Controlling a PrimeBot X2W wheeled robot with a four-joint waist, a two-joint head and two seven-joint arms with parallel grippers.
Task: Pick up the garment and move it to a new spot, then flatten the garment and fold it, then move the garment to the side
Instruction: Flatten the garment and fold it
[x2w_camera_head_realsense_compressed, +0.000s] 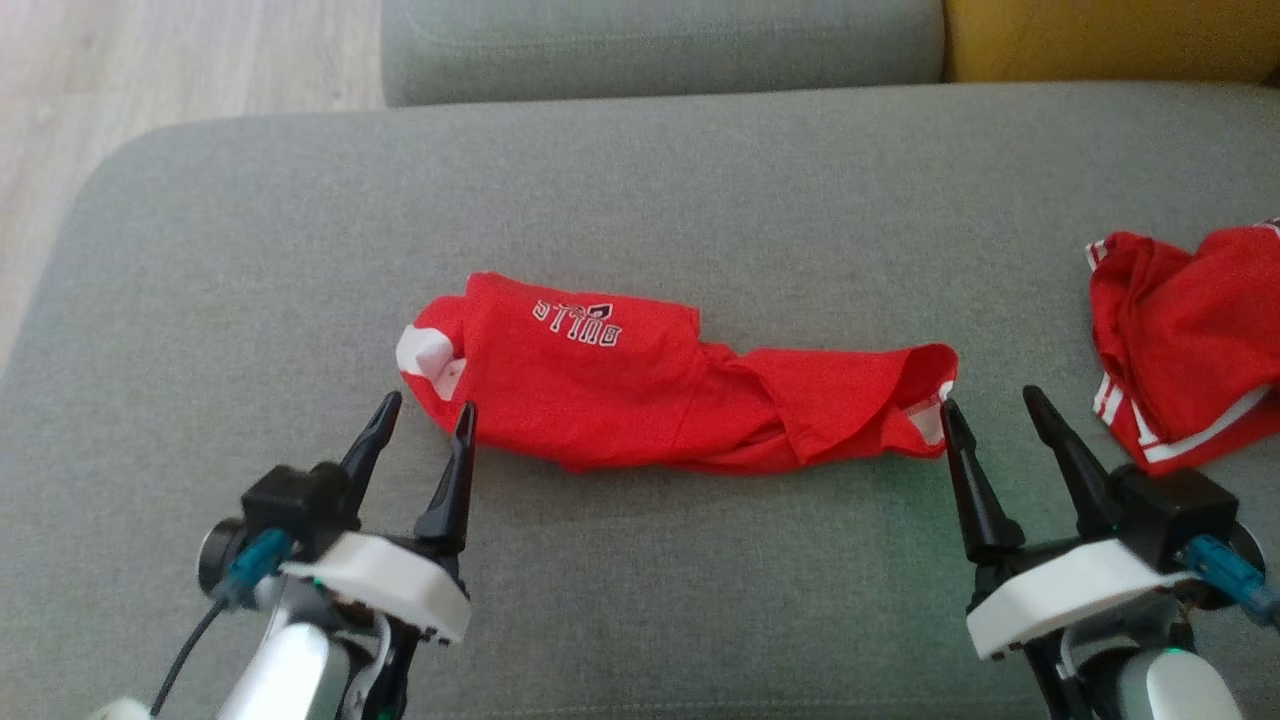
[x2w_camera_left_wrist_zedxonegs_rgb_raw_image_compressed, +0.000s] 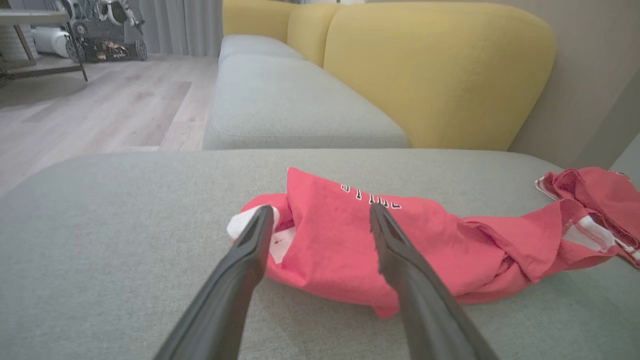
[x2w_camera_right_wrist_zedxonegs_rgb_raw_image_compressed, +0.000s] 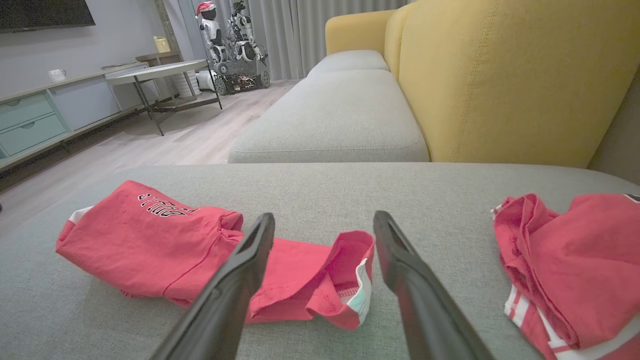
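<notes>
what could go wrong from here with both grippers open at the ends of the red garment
1. The garment lies bunched in overlapping folds. The left gripper or the right gripper may pinch only one layer, so it could lift twisted instead of spreading.
2. A second red garment lies close beside the right gripper, so that arm might snag or drag it.

The garment (x2w_camera_head_realsense_compressed: 620, 400) is red with white lettering (x2w_camera_head_realsense_compressed: 577, 320), the cushion (x2w_camera_head_realsense_compressed: 650, 180) grey, the backrest (x2w_camera_head_realsense_compressed: 1110, 40) yellow.
</notes>
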